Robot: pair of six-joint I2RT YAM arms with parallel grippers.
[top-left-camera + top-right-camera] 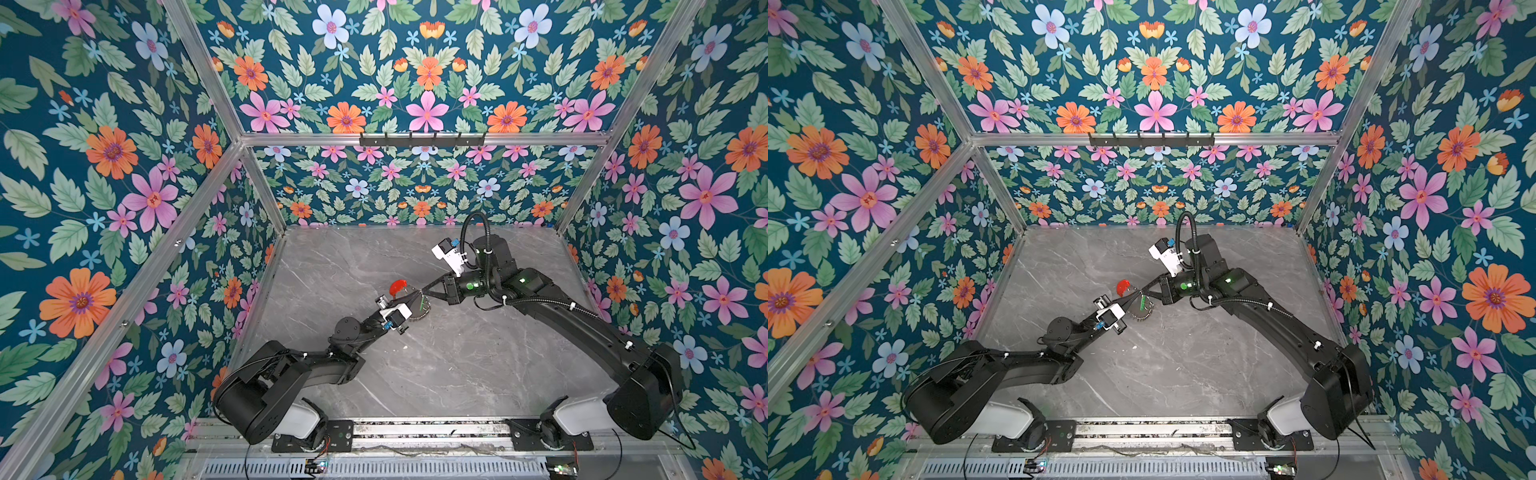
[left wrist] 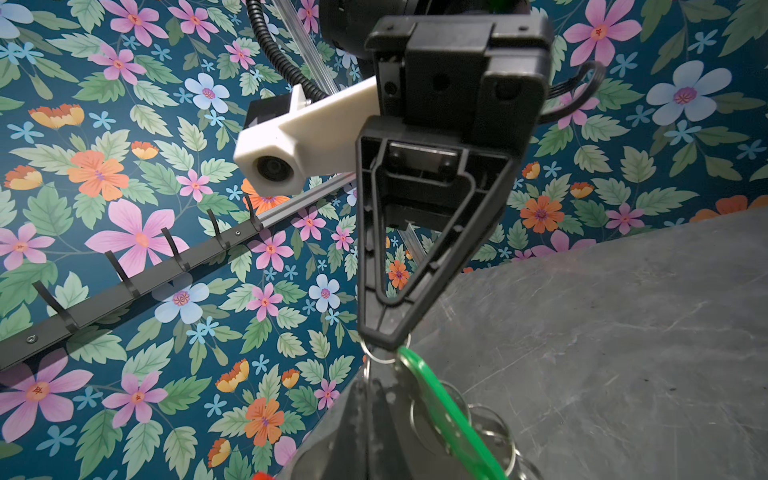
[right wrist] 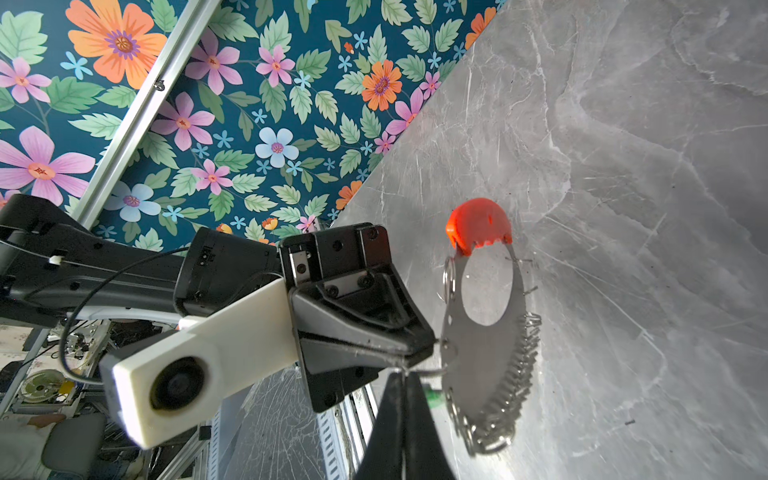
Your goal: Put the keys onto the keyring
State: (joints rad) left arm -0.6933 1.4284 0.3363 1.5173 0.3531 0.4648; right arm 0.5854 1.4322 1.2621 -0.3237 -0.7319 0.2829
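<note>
1. left gripper (image 3: pixel 430 345): jaws pressed together, pinching the grey rim of the keyring (image 3: pixel 478 345).
2. keyring: between both grippers, red arc (image 3: pixel 478 226) at one end.
3. key (image 2: pixel 440 399): green head just beside the keyring's rim.
4. right gripper (image 2: pixel 384 338): jaws pressed together on a silver loop (image 2: pixel 374 353) at the keyring's rim.

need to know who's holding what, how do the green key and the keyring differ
Size: the key is far smaller than the keyring.
Colour: the key's head is green; the keyring is grey metal with a red arc.
Grip: the right gripper is shut on the key, the left gripper on the keyring's rim.
Shared: both are held, close together.
</note>
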